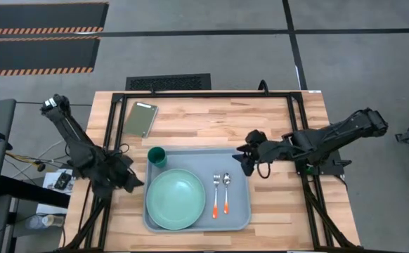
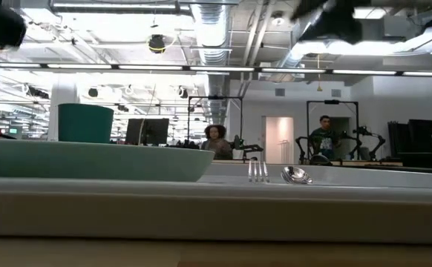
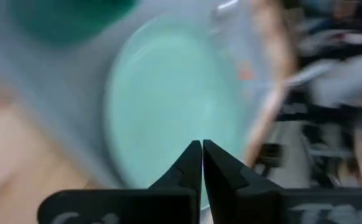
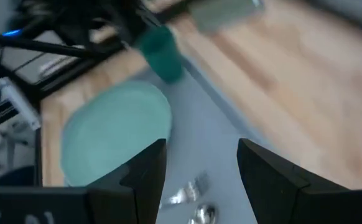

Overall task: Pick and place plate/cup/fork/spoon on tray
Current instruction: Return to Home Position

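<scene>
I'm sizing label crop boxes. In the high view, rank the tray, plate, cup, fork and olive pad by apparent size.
1. tray
2. plate
3. olive pad
4. cup and fork: left unranked; the fork looks longer, the cup wider.

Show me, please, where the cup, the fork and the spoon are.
cup (image 1: 157, 156), high view, inside its open mouth.
fork (image 1: 216, 193), high view, on its metal shaft.
spoon (image 1: 226, 194), high view, on its metal shaft.

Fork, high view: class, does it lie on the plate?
No, the fork lies on the bare tray between the plate and the spoon.
</scene>
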Motion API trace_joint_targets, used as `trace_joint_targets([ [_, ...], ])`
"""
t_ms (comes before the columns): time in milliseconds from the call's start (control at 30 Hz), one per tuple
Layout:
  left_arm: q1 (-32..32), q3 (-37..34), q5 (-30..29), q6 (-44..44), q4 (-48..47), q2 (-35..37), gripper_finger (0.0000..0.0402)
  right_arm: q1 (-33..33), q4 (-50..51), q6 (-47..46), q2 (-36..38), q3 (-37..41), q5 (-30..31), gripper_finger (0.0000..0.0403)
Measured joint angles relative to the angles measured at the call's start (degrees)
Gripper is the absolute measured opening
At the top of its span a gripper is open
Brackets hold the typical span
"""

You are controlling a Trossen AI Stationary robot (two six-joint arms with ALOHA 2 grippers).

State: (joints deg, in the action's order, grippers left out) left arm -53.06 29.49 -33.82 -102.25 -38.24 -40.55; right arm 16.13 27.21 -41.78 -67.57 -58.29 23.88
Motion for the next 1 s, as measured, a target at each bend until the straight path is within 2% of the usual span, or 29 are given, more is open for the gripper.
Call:
trace_joint_targets([
  [67,0.00,1.46,-2.54,10.93,0.69,4.89,0.0000,-0.19,0.08,8.41,0.05,-3.30,0.10,0.0221],
  [167,-0.02,3.65,-1.95,29.32,1.39,11.24,0.0000,-1.37,3.62,22.02,0.06,-7.03,0.21,0.0221],
  [233,-0.02,4.79,-2.29,37.59,1.21,15.18,0.0000,-2.12,5.45,23.79,0.02,-8.93,0.37,0.0221],
  [367,0.01,6.76,-9.60,46.18,1.61,22.96,0.0000,-4.05,6.90,31.12,1.70,-9.60,0.19,0.0221],
  [500,-0.03,7.95,-10.05,60.65,1.74,31.05,0.0000,-10.16,3.85,34.57,6.94,-9.07,-4.91,0.0221],
  [633,-0.02,7.84,-8.42,71.58,1.95,39.94,0.0000,-17.91,-6.14,35.93,15.52,-2.92,-17.07,0.0221],
  [733,-0.30,8.52,-6.79,76.07,0.48,39.90,0.0000,-23.25,-13.40,33.26,22.39,4.62,-24.55,0.0221],
  [800,-0.33,8.60,-3.15,77.43,2.40,40.32,0.0000,-25.64,-18.80,31.30,26.35,10.55,-25.80,0.0221],
  [900,-1.33,6.19,2.07,82.92,10.30,40.37,0.0000,-27.26,-27.08,28.74,31.13,19.21,-28.34,0.0221],
  [1000,-1.42,2.91,10.01,88.85,18.19,40.31,0.0000,-27.53,-35.82,25.34,34.53,27.45,-28.78,0.0221],
])
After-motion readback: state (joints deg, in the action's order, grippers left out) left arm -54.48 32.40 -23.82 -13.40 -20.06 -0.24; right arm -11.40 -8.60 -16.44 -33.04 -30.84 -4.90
